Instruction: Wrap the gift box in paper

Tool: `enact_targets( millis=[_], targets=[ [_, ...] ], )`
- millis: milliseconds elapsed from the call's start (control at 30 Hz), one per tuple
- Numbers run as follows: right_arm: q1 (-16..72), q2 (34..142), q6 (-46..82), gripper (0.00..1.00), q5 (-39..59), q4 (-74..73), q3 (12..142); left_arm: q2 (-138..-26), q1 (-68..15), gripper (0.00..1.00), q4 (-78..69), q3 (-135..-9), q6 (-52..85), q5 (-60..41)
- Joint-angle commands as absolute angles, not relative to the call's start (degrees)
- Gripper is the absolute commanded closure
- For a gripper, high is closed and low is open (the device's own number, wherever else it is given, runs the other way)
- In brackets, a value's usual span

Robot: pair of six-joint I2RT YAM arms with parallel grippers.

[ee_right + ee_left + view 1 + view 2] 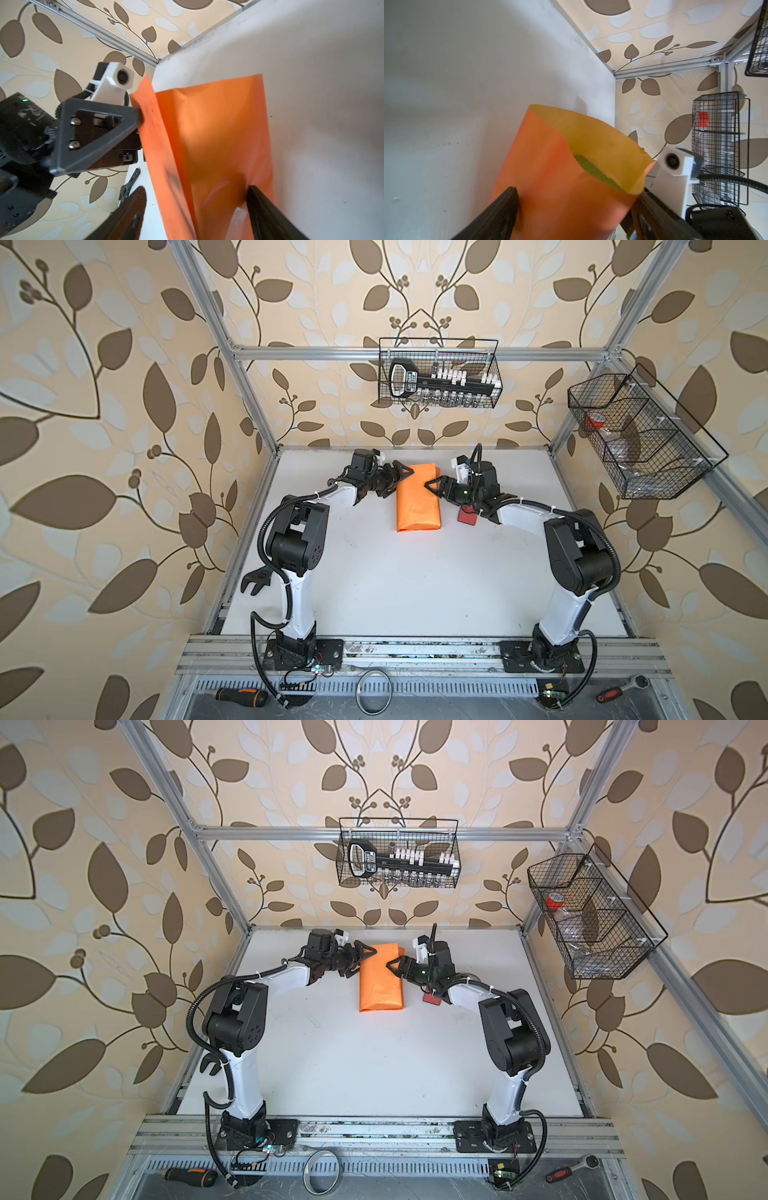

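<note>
The paper (417, 499), orange side out around the gift box (593, 172), lies by the tabletop's (395, 593) far edge, midway. The left gripper (401, 483) straddles its far end, jaws wide; whether they squeeze is unclear. The right gripper (195, 190) gapes, one finger (261, 203) denting the paper.

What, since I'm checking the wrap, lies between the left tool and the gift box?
The paper: it is folded around the gift box, visible only at the open end; the left tool straddles the paper.
</note>
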State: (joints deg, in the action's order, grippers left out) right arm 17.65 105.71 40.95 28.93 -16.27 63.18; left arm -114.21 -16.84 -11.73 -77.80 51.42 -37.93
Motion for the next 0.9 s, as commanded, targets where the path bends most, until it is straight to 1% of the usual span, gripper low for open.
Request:
enact_targets(
  millis=[0,167,333,467,667,767,867],
  targets=[
    [19.0,102.5,42.2,0.23,30.5,-20.2,61.5,-109.0,-18.8,0.14,-16.9,-76.2,53.3,-43.5],
    [19.9,99.3,43.3,0.24,29.5,-22.2,58.1,-105.8,-19.9,0.17,-16.3,-72.8,52.4,-42.6],
    [21.1,95.1,43.8,0.25,27.8,-23.4,54.0,-100.9,-21.0,0.16,-13.1,-68.7,49.4,-40.5],
    [22.0,91.7,44.6,0.25,26.3,-25.4,49.5,-97.2,-22.4,0.14,-11.4,-65.0,46.0,-38.6],
    [24.4,85.8,43.3,0.26,21.9,-24.7,42.7,-92.2,-23.6,0.12,-12.7,-57.9,45.7,-37.7],
    [25.1,82.6,41.9,0.26,17.8,-22.8,39.7,-89.7,-23.6,0.10,-11.2,-56.7,45.0,-37.0],
    [25.7,79.5,40.2,0.26,13.7,-20.9,37.4,-86.8,-23.5,0.05,-7.6,-55.8,43.4,-33.5]
  ],
)
